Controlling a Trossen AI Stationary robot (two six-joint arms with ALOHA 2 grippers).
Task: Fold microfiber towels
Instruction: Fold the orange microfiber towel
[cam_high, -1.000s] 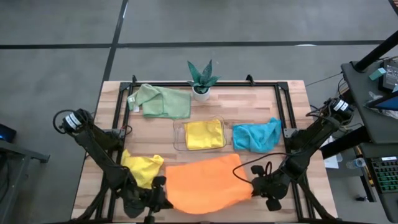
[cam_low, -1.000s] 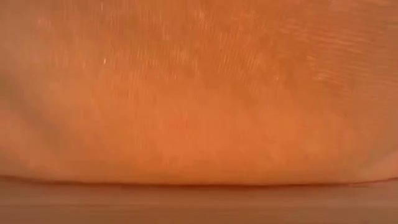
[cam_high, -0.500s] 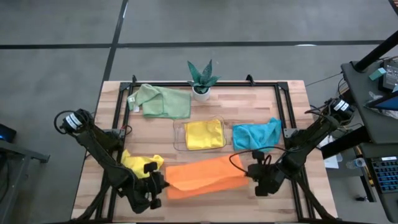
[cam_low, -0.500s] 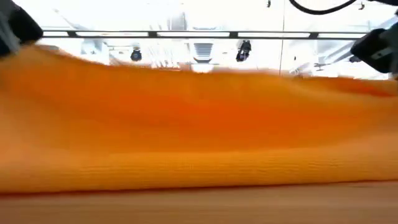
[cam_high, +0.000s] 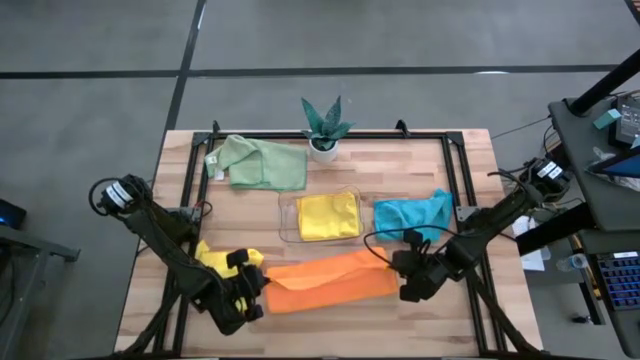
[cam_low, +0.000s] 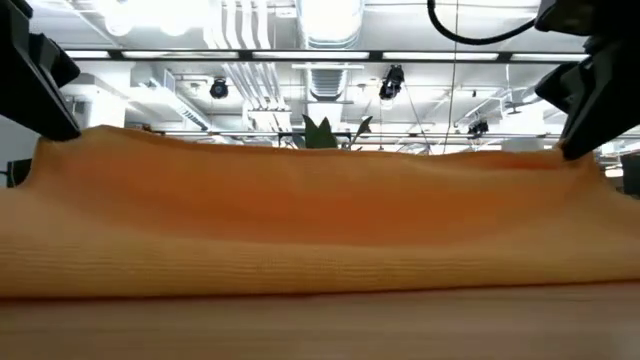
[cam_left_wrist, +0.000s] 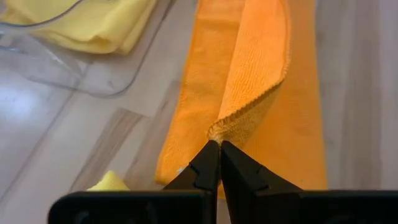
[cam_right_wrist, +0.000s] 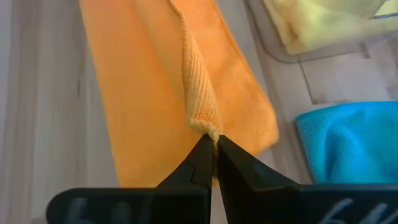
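An orange towel (cam_high: 325, 282) lies as a folded strip near the table's front edge, its upper layer held up at both ends. My left gripper (cam_high: 258, 290) is shut on its left end and my right gripper (cam_high: 402, 282) on its right end. In the low view the raised edge (cam_low: 320, 160) spans from one gripper to the other. A yellow towel (cam_high: 222, 264) lies bunched beside the left gripper. Another yellow towel (cam_high: 328, 215) lies in a clear tray (cam_high: 287, 222). A teal towel (cam_high: 412, 217) and a pale green towel (cam_high: 262, 164) lie farther back. My left gripper pinches a corner of the orange towel's upper layer (cam_left_wrist: 216, 129) between its two fingertips, slanting down from the left. The corner is lifted off the lower layer (cam_left_wrist: 186, 124), which lies flat on the table. My right gripper pinches the opposite corner of that layer (cam_right_wrist: 207, 129) between its fingertips, slanting down from the right. That corner stands raised above the flat lower layer (cam_right_wrist: 137, 112). The edge between the two holds sags only slightly.
A small potted plant (cam_high: 325, 127) stands at the table's far edge. A black frame (cam_high: 455, 170) runs along the table's sides. Bare wood shows between the orange towel and the tray.
Both grippers have gone toward the table's far edge and a little toward each other, tipping downward, still shut on the orange towel's corners. The held edge has been carried over the rest of the towel. It was spread wide and is now folded over into a narrow strip.
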